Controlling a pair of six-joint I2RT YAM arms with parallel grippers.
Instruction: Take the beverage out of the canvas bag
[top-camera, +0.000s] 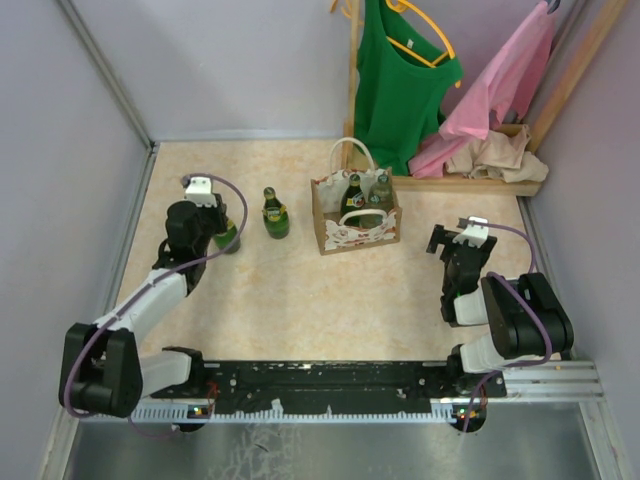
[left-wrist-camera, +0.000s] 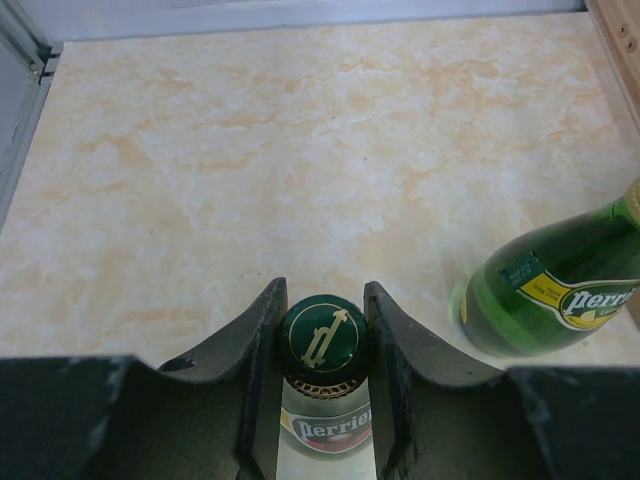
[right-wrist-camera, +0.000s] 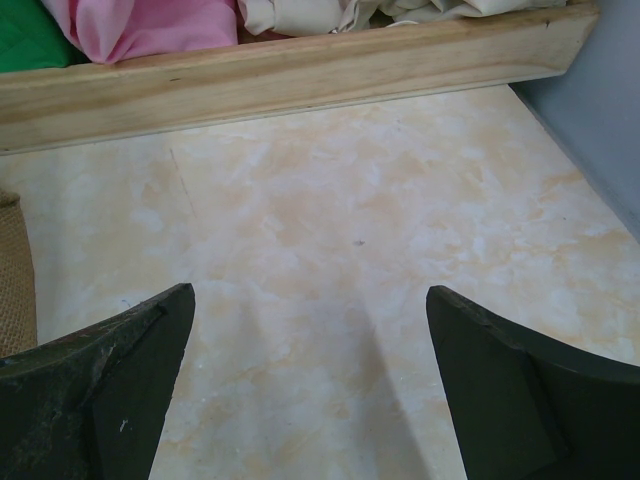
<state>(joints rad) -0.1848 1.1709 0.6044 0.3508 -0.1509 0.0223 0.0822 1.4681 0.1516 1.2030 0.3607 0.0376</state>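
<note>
Tan canvas bag (top-camera: 345, 235), white-handled, holds two green bottles (top-camera: 353, 198). The left gripper (left-wrist-camera: 323, 300) clamps a Perrier bottle (left-wrist-camera: 324, 428), with a second Perrier bottle (top-camera: 275, 213) nearby. The right gripper (right-wrist-camera: 310, 293) gapes empty.

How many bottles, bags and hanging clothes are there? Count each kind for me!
Bottles: 4 (the held bottle in the left gripper, the standing bottle beside it, the green bottle and the paler bottle inside the canvas bag)
Canvas bags: 1
Hanging clothes: 2 (the green top and the pink garment)
Total: 7
</note>
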